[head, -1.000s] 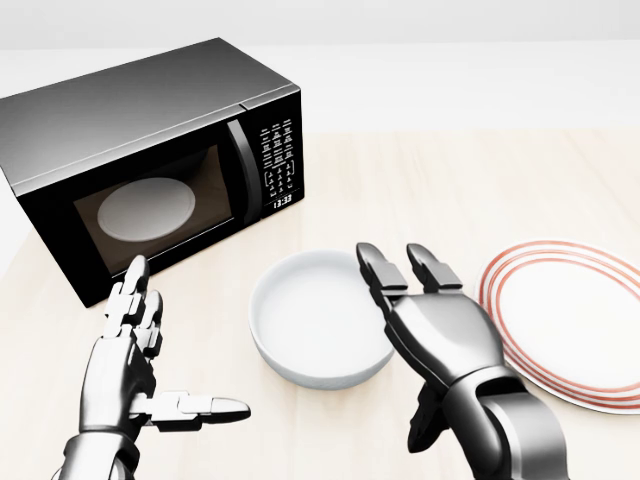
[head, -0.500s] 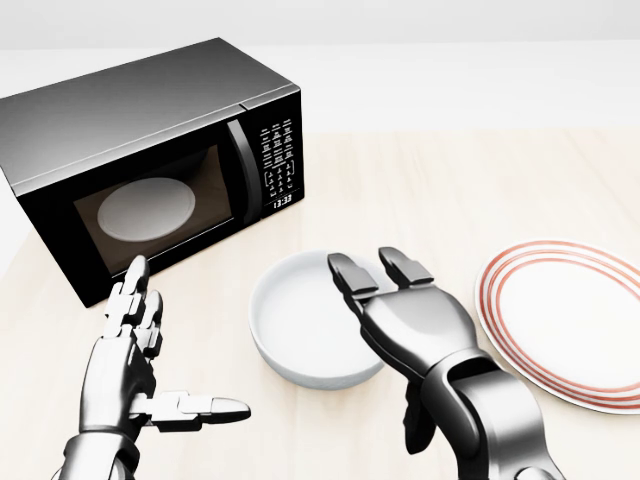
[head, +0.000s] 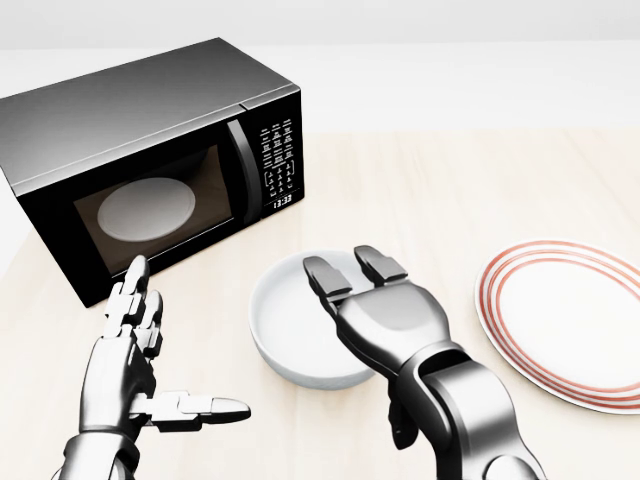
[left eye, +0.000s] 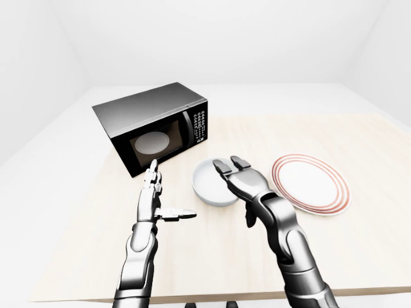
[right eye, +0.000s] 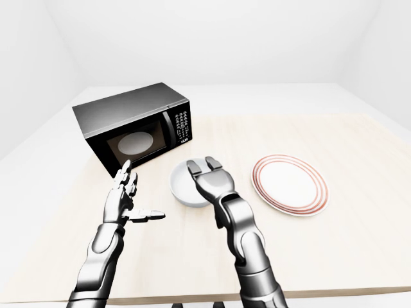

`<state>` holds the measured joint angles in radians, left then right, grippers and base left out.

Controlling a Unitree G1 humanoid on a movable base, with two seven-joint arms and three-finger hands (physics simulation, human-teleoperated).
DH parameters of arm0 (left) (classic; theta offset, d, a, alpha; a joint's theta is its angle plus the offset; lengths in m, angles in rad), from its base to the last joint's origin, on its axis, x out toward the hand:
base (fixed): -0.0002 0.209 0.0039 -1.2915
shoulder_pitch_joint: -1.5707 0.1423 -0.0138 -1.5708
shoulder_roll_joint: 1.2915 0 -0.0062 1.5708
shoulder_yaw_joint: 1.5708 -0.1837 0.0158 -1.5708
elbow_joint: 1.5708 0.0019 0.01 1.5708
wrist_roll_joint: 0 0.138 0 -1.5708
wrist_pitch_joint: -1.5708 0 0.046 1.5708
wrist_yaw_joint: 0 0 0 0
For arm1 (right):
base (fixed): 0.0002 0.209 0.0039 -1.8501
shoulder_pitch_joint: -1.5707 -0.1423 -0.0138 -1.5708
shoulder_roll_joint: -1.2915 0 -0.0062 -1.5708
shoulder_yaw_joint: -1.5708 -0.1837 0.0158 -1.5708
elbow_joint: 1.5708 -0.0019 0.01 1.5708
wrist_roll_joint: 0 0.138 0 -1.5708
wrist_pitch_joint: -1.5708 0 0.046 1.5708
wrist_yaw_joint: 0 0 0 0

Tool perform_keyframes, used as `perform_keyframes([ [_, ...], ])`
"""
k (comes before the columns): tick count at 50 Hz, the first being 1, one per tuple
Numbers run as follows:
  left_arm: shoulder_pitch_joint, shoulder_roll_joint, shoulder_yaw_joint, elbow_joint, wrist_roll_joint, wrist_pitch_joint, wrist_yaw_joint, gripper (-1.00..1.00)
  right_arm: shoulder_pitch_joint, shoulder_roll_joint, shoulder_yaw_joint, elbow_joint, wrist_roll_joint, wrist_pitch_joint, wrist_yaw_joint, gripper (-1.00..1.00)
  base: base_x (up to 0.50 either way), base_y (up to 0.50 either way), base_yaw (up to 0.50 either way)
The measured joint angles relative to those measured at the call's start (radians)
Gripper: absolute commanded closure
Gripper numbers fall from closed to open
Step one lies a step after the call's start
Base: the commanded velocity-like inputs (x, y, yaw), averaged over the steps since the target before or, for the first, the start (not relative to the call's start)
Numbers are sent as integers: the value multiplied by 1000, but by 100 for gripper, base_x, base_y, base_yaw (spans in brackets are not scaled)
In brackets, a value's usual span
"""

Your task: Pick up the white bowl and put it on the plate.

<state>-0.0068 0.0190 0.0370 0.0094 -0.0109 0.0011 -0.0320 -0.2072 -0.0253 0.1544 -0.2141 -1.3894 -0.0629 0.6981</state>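
The white bowl (head: 292, 322) rests on the wooden table just below the microwave in the head view. My right hand (head: 372, 305) is over the bowl's right side, fingers spread and open, covering part of its rim; I cannot tell whether it touches. To the right lies the white plate with red rings (head: 570, 318), empty. My left hand (head: 150, 350) hovers open at the lower left, fingers pointing up and thumb out, apart from the bowl.
A black microwave (head: 150, 160) with its door shut stands at the upper left, close to the bowl. The table's near edge (left eye: 212, 296) runs along the bottom of the left-eye view. White floor surrounds the table.
My right hand has slid left, from the bowl's right edge to over its right half. The left hand, bowl and plate have not moved.
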Motion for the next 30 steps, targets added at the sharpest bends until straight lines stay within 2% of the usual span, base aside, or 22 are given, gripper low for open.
perform_keyframes([
  [30, 0, 0, 0, 0, 0, 0, 0, -100, -21, 31, 38, 61, -61, -15, 0, -100, 0, 0, 0],
])
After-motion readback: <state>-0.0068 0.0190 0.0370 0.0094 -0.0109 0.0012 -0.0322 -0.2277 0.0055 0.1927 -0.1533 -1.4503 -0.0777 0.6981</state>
